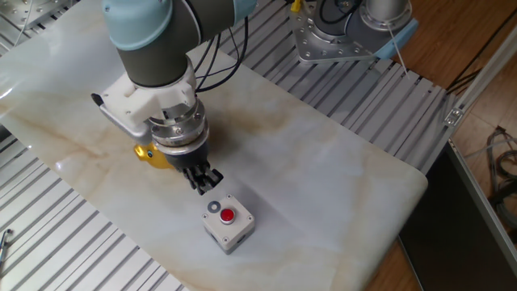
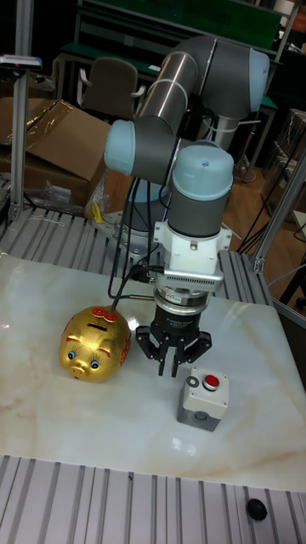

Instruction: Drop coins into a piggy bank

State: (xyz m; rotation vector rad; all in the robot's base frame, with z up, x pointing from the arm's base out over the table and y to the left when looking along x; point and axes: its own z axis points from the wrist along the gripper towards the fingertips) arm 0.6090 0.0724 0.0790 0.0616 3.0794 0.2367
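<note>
The coin (image 1: 213, 207) is a small grey disc lying on top of the white button box (image 1: 229, 226), beside its red button (image 1: 228, 215). My gripper (image 1: 205, 183) hangs just left of and above the coin, fingers pointing down with a narrow gap and nothing between them. The gold piggy bank (image 2: 95, 342) stands on the marble slab to the left of the gripper. In the fixed view the arm hides most of it, leaving only a gold edge of the piggy bank (image 1: 149, 153). In the tall fixed view the gripper (image 2: 172, 367) is close to the coin (image 2: 194, 382).
The white button box (image 2: 202, 401) sits near the front of the marble slab (image 1: 323, 162). Ribbed metal table surface (image 1: 65, 234) surrounds the slab. The arm's base (image 1: 339, 32) stands at the back. Cables (image 1: 226, 56) trail behind the wrist.
</note>
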